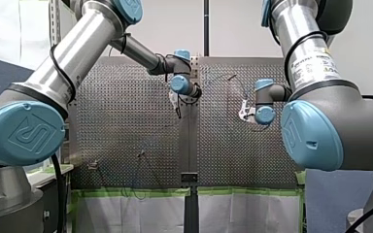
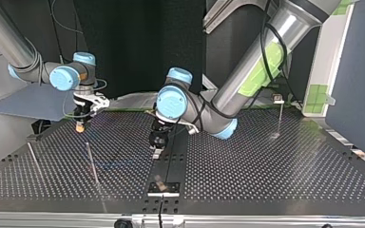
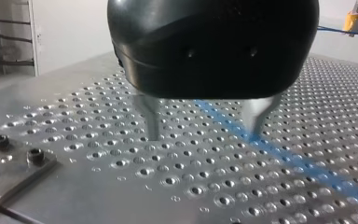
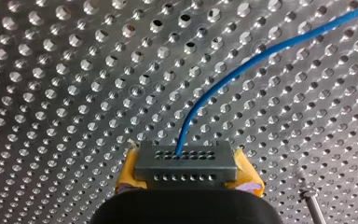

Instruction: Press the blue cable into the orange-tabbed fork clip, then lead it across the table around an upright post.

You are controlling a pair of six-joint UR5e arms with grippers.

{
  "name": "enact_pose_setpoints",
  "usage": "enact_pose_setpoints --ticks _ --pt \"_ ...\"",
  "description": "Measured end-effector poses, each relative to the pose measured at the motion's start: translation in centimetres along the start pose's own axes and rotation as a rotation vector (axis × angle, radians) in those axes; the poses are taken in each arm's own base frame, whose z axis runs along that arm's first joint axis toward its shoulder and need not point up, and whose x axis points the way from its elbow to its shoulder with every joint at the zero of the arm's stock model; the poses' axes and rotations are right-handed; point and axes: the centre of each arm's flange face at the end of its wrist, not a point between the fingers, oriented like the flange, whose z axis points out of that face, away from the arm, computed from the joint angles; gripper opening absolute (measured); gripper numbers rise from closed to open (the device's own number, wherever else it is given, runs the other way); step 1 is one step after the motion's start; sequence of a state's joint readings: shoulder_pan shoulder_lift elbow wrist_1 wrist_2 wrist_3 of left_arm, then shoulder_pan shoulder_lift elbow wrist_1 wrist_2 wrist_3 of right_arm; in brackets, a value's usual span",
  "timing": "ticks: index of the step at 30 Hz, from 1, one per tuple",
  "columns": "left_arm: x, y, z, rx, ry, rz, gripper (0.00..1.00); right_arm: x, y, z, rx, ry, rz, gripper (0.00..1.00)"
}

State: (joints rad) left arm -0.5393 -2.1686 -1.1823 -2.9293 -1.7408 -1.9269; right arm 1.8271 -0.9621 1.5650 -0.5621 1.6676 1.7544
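Blue cable: the thin blue cable [image 4: 223, 84] hangs slack over the perforated metal counter [image 2: 266, 161]. It sweeps in one loose curve away from the right gripper [image 4: 186, 169] towards the left one.

Held end: the cable runs straight into a small grey perforated block [image 4: 186, 161] that sits tight between the right gripper's yellow pads [image 4: 248, 173]. I cannot tell whether that block belongs to the cable or to the gripper. Either way the fingers are drawn in and the cable's end is clamped there.

Other stretch: seen from the left wrist, the cable [image 3: 303, 163] passes between the left gripper's [image 3: 204, 136] metal fingers [image 3: 151, 119] and close by the tip of one. Those fingers stand well apart, tips low at the counter, gripping nothing.

Orange-tabbed fork clip: I cannot pick it out in any view, and no part of the cable that shows is seated in a clip.

Posts: a thin upright metal post [image 2: 92, 164] stands near the right gripper, and a taller slim post [image 2: 280, 118] stands well apart at the far side. The cable that shows wraps neither.

Done so far: one end is gripped and the second gripper is set over the cable, as I judge it.

Left to do: both parts of the job, by the look of it. The cable has yet to be pressed into the clip, then led across the counter and around a post.
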Motion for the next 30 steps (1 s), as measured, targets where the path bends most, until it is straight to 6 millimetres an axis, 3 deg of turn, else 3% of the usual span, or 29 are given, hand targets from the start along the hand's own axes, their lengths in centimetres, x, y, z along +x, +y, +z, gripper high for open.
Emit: enact_pose_setpoints --ticks 7,22,30 --pt "0.0 0.2 0.0 -0.012 -0.003 -0.001 0.93 -0.5 0.3 0.2 0.001 0.014 0.002 0.00" --pt "0.0 0.2 0.0 -0.008 -0.001 -0.016 0.93 -3.6 1.1 0.2 -0.007 -0.018 -0.005 0.00" --pt "-0.3 -1.8 -0.2 0.060 0.023 -0.076 0.93 -4.6 1.7 0.4 -0.016 -0.025 -0.007 0.00"
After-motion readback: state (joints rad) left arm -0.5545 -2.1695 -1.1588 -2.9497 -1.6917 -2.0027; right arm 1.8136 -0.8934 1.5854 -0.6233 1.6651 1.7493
